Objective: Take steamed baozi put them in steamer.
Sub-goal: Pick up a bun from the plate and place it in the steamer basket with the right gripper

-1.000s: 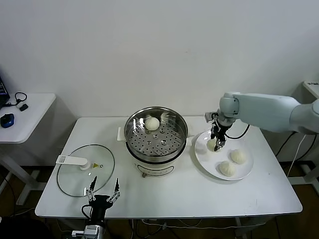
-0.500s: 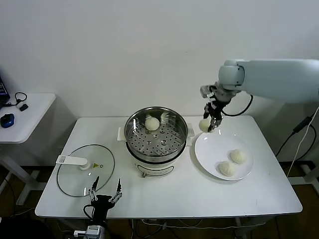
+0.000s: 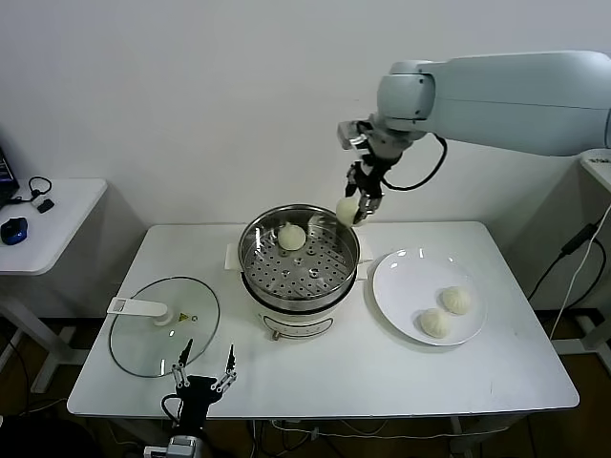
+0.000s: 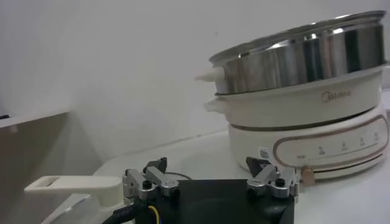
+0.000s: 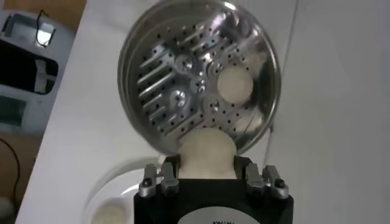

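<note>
My right gripper (image 3: 359, 208) is shut on a cream-white baozi (image 3: 347, 210) and holds it in the air above the far right rim of the steamer (image 3: 300, 260). In the right wrist view the held baozi (image 5: 207, 152) sits between the fingers over the steamer's edge (image 5: 198, 76). One baozi (image 3: 291, 236) lies on the perforated tray at the back; it also shows in the right wrist view (image 5: 234, 84). Two baozi (image 3: 456, 300) (image 3: 435, 322) lie on the white plate (image 3: 409, 280). My left gripper (image 3: 202, 367) is open and idle near the table's front edge.
A round glass lid (image 3: 162, 338) with a white handle (image 3: 139, 307) lies on the table at the left. In the left wrist view the steamer's side (image 4: 304, 115) stands close by. A small side table (image 3: 43, 215) with a mouse stands at far left.
My right gripper lifted a baozi off the plate and carried it up and left, from above the plate to above the steamer's far right rim. The left arm stayed put.
</note>
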### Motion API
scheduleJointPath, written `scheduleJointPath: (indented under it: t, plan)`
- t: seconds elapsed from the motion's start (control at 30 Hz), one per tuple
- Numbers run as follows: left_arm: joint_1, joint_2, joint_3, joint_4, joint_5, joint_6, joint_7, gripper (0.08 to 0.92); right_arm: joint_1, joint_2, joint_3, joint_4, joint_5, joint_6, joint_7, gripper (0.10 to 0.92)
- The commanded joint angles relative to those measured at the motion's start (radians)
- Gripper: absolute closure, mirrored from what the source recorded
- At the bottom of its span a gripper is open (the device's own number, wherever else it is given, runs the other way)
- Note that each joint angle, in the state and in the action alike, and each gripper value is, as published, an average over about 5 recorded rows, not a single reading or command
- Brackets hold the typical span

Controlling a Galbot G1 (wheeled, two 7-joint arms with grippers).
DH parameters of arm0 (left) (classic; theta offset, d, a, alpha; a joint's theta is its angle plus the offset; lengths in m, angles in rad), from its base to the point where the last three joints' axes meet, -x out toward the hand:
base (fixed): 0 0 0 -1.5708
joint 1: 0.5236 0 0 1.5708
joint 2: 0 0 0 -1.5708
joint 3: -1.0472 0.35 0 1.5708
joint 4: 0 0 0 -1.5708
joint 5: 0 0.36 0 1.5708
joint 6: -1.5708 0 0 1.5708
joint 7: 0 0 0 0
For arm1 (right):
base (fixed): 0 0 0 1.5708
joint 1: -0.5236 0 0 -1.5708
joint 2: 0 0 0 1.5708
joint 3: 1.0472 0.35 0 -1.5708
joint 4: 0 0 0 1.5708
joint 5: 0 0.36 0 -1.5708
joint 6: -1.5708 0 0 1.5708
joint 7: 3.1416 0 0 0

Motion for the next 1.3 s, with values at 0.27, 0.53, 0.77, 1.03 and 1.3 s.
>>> scheduleJointPath:
  t: [0.27,0.53,0.77,1.03,1.3]
  plan:
    - [0.014,-0.022,0.001,-0.009,0.009,-0.007,0.001,0.177,-0.209,0.207,0.145,-0.13,0.038,-0.1,0.103,0.431]
    - [0.016,-0.029,0.0,-0.015,0.011,-0.007,0.003,0.177,-0.303,0.285,0.181,-0.25,-0.027,-0.109,0.109,0.431]
    - [0.012,-0.028,-0.001,-0.012,0.012,-0.005,0.006,0.177,-0.346,0.321,0.183,-0.286,-0.046,-0.111,0.108,0.431]
    - [0.004,-0.024,-0.002,0.001,0.008,-0.005,0.007,0.177,-0.394,0.344,0.182,-0.317,-0.067,-0.11,0.105,0.431]
    - [-0.006,-0.022,-0.003,0.01,0.005,-0.003,0.007,0.177,-0.409,0.353,0.168,-0.337,-0.074,-0.104,0.099,0.431]
